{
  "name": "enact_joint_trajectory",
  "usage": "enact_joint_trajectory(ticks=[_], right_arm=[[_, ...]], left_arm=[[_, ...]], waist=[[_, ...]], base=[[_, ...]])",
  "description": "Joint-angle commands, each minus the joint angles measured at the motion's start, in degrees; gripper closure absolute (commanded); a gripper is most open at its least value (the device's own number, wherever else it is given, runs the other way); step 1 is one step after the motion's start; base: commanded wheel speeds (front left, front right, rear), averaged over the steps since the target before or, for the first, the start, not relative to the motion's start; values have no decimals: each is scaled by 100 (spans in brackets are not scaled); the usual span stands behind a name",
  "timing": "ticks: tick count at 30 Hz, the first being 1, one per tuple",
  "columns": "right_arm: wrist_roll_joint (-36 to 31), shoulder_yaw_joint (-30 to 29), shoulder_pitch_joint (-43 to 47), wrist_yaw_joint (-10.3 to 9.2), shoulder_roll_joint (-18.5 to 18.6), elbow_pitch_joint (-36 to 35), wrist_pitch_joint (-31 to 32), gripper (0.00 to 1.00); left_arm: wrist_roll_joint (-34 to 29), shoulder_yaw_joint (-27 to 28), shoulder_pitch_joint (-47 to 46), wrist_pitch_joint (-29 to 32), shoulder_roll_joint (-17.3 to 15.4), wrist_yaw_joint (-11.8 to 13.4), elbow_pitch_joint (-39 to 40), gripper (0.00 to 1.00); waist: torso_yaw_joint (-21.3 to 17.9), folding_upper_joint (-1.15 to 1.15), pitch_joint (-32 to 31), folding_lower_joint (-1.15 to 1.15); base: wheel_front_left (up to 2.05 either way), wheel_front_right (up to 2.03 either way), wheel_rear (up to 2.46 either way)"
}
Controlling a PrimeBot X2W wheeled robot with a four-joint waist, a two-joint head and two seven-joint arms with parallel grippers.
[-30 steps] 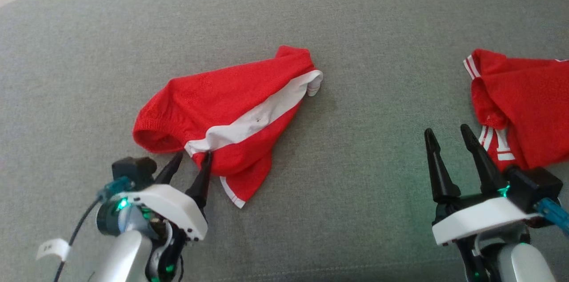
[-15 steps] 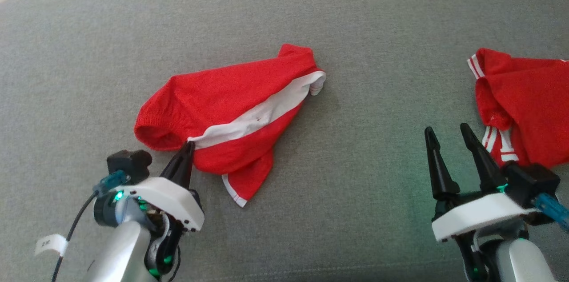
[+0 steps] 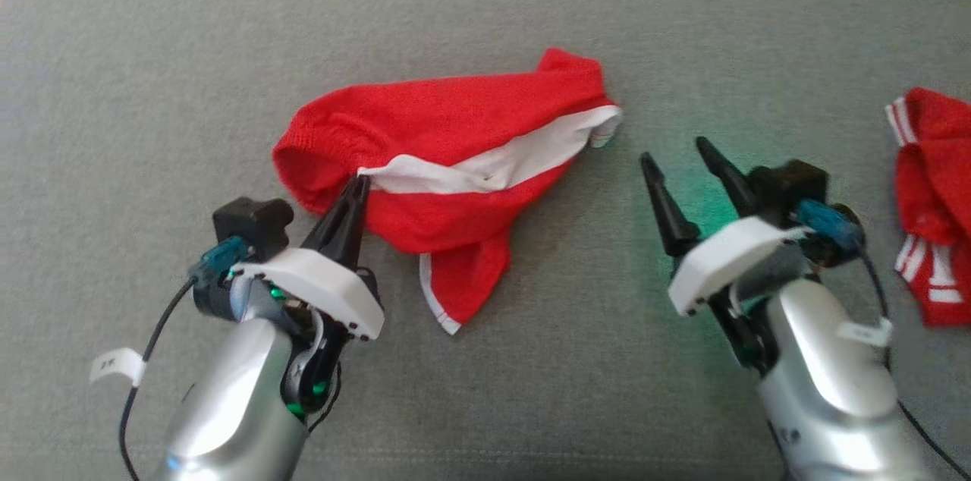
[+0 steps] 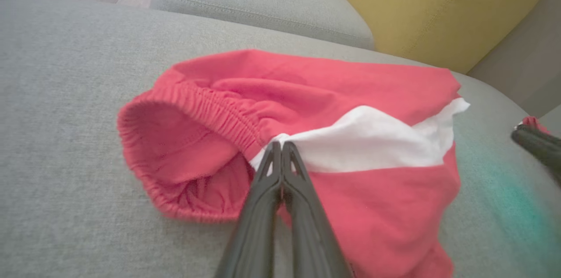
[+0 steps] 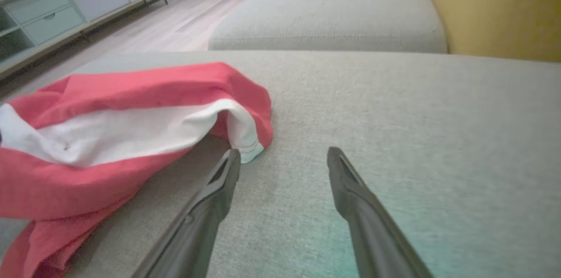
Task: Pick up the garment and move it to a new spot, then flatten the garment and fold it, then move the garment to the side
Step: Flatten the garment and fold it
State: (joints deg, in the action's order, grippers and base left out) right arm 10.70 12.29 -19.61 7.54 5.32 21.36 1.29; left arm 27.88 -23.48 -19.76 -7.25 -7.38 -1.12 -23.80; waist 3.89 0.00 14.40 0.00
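Garment [image 3: 455,136] in left gripper [image 3: 356,189]

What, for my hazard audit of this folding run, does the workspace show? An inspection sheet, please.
Surface: grey woven sofa cushion, with the garments lying on it.
Job's things: crumpled red shorts with a white side stripe and elastic waistband, not yet flattened or folded.
Clutter: second red garment with white stripes, at the head view's right edge.
Grippers: left gripper shut on the shorts' waistband at the stripe; right gripper open, beside the shorts' white hem, contact unclear.
Cables: black tagged cable by the left forearm; black cable at the right wrist.
Surroundings: yellow cushion, further grey cushion, wooden floor, pale drawer cabinet.
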Motion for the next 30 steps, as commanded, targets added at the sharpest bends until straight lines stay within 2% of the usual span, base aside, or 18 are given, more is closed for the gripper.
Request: enact_joint_trajectory(ticks=[1,4,11,12,13,14,23,30], right_arm=[[59,254,-341,-5,-76,213,-149,0],[136,487,-944,-5,-177,1183,-411,0],[164,780,-1778,-5,-239,2546,-832,0],[231,881,-1855,-5,-240,2676,-877,54],[301,1010,-1923,-5,-241,2789,-913,67],[401,1122,-1979,-5,-242,2885,-956,100],[926,1516,-2193,-5,-243,3370,-1383,100],[746,1491,-2010,-5,-137,2903,-1613,100]], left_arm=[[-44,143,-294,-107,-46,-57,96,100],[-76,68,-432,-214,10,-106,-24,100],[-66,3,-570,-372,70,-175,-213,100],[-62,-4,-586,-393,79,-184,-240,100],[-58,-10,-601,-411,87,-190,-265,100],[-55,-15,-616,-430,94,-196,-288,100],[-127,-5,-657,-613,68,-157,-356,100],[-490,69,-563,-729,-255,97,255,100]], waist=[[149,0,111,0],[241,0,170,0],[314,0,226,0],[327,0,229,0],[337,0,236,0],[345,0,241,0],[337,0,179,0],[178,0,-87,0]], base=[[0,0,0],[0,0,0],[0,0,0],[0,0,0],[0,0,0],[0,0,0],[0,0,0],[0,0,0]])
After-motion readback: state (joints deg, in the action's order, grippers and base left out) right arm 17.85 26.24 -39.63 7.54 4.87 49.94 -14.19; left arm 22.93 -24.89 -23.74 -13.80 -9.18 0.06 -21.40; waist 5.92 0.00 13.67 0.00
